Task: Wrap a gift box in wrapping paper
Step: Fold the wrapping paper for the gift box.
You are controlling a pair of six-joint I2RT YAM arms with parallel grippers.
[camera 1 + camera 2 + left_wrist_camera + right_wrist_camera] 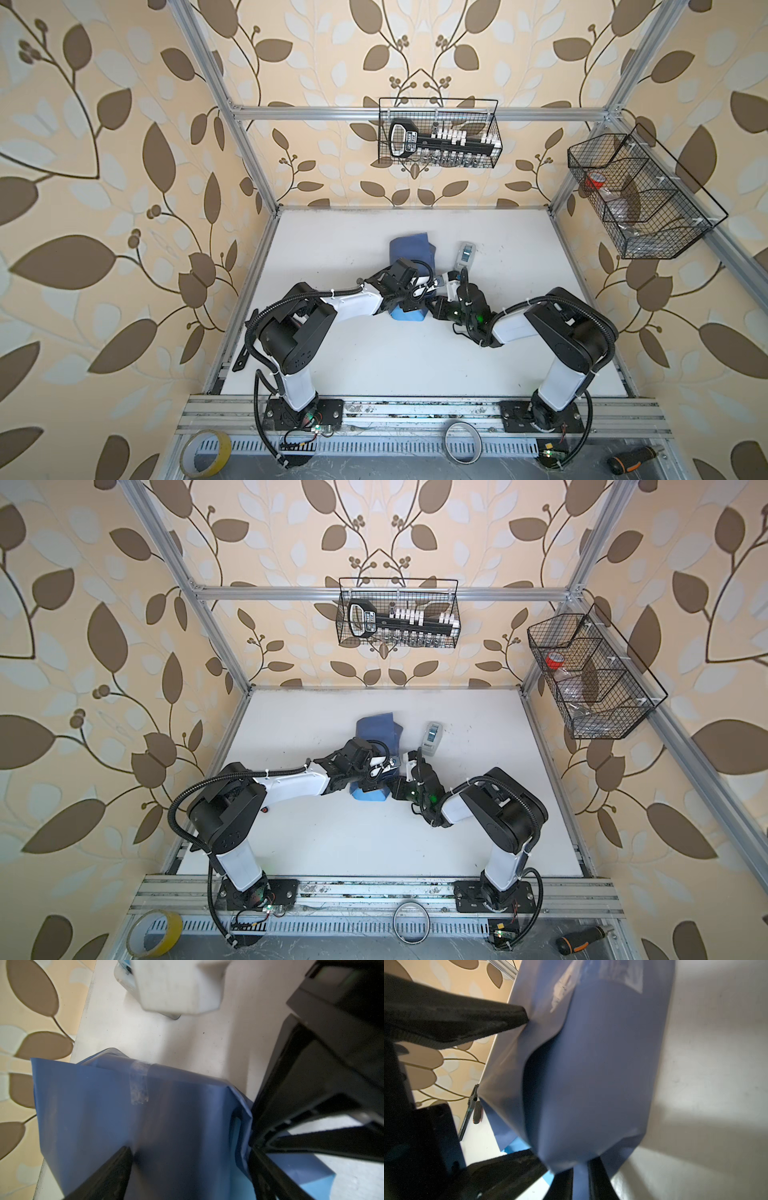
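On the table, the wrapping paper hides the gift box. The left pincer, spread wide, seems to clamp it steady so the right pincer, nearly closed, can push at its end flap.

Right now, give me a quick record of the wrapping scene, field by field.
wrapping paper: blue, folded into a parcel on the white table
gift box: hidden
tape strip: stuck across the seam
left pincer: wide, fingers pressing paper on both sides
right pincer: at the paper's end, fingers slightly apart
tape dispenser: on the table, apart from the parcel
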